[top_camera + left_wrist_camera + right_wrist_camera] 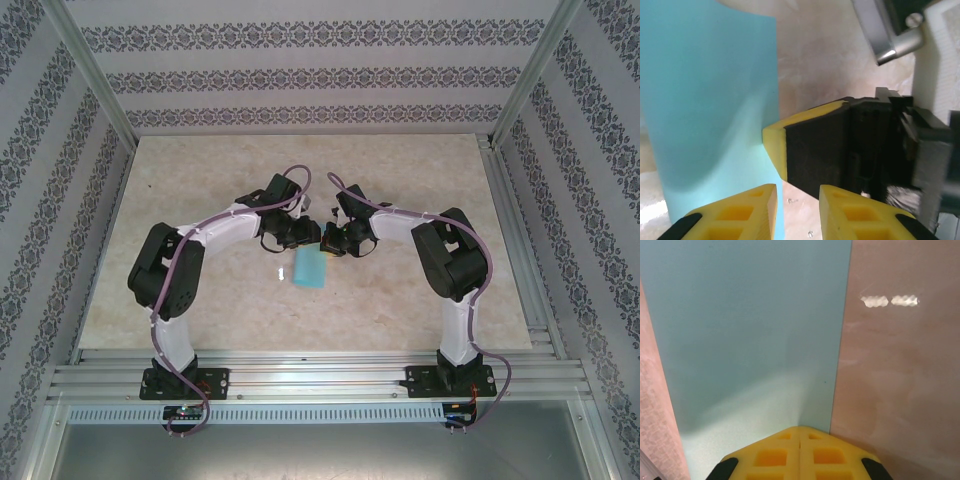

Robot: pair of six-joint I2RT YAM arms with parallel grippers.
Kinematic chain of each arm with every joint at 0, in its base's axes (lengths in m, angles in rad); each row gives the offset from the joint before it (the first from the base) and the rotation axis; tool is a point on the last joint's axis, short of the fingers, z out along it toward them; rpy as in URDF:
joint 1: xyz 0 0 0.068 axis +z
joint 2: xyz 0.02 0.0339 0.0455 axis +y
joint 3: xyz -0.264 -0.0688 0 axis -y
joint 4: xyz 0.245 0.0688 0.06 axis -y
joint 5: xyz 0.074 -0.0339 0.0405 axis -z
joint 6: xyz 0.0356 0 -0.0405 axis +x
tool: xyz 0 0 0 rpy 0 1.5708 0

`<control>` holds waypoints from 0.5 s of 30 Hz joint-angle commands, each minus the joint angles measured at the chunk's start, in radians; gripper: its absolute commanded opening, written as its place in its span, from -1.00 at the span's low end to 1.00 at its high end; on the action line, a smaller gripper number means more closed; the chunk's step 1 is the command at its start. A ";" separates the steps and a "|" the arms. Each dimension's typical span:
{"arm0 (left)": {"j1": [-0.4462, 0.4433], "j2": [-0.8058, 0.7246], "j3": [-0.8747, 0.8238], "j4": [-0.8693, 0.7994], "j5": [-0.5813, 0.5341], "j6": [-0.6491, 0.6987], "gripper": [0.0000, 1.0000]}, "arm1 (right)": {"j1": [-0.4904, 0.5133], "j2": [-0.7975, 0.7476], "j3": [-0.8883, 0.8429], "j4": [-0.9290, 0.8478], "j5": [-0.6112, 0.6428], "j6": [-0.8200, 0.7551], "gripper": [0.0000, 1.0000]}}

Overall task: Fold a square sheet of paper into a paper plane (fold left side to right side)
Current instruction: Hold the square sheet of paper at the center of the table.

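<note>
While the square sheet of paper (pixel 310 268) on the table (pixel 200 190) is touched at its edge by the closed right gripper (pixel 800 437), with the left gripper (pixel 798 195) narrowly parted, it could be dragged askew if pressed unevenly.

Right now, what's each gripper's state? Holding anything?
Left gripper: open, fingers apart, nothing clamped.
Right gripper: fingers shut, tip at the square sheet of paper; whether it grips cannot be told.
</note>
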 commanded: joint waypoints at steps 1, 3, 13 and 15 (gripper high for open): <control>0.011 0.040 0.005 0.043 0.014 0.000 -0.46 | 0.017 0.057 -0.017 -0.102 0.086 -0.020 -0.91; 0.020 0.053 0.008 0.025 0.002 0.016 -0.47 | 0.018 0.056 -0.017 -0.103 0.087 -0.019 -0.91; 0.055 0.078 -0.039 0.024 -0.014 0.057 -0.51 | 0.023 0.061 -0.016 -0.114 0.095 -0.020 -0.91; 0.056 0.081 -0.044 0.020 -0.019 0.064 -0.51 | 0.022 0.064 -0.014 -0.115 0.097 -0.021 -0.91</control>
